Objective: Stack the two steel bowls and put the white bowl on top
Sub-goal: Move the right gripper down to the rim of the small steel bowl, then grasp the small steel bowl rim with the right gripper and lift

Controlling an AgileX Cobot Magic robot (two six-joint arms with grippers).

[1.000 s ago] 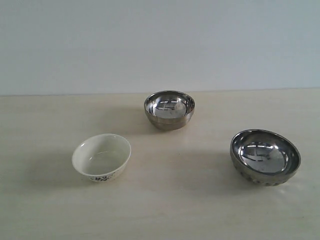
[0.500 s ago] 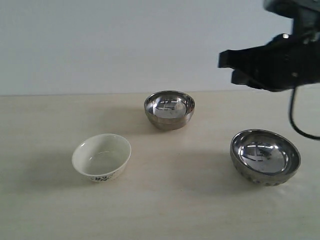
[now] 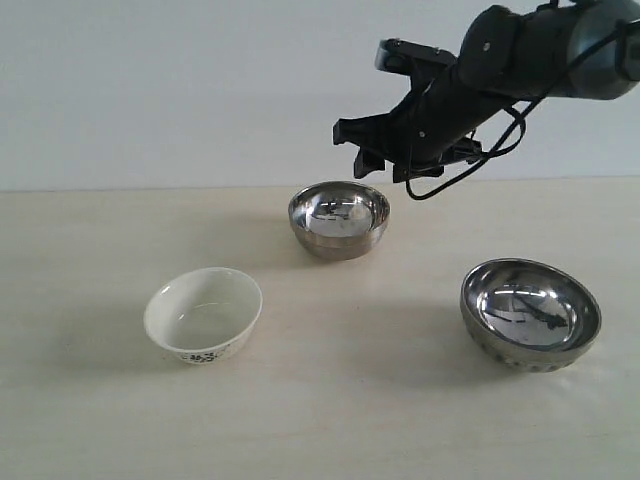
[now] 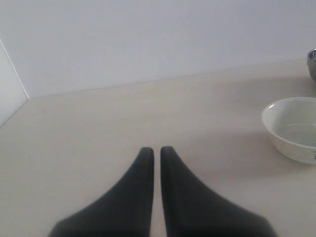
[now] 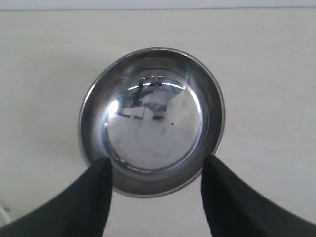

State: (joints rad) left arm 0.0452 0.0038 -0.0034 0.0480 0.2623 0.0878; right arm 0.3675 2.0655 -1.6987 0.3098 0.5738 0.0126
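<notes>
The smaller smooth steel bowl (image 3: pixel 339 219) stands at the back middle of the table. My right gripper (image 3: pixel 358 148) hovers just above it, open, with the bowl (image 5: pixel 151 120) seen between and beyond its spread fingertips (image 5: pixel 156 163); nothing is held. At the right front sits the larger steel bowl (image 3: pixel 530 314) with the textured lower outside. The white bowl (image 3: pixel 203 314) with its dark floral base stands at the left front. My left gripper (image 4: pixel 156 150) is shut and empty, well above bare table, with the white bowl (image 4: pixel 294 128) off to one side. The exterior view does not show it.
A pale wall (image 3: pixel 200 90) rises behind the table's back edge. A black cable (image 3: pixel 470 165) loops under the right arm. A white panel (image 4: pixel 10 94) borders the table in the left wrist view, where a sliver of steel bowl (image 4: pixel 312 61) shows.
The right arm has come in from the upper right and swung left, and its gripper now hangs over the smaller steel bowl. The bowls have not moved.
</notes>
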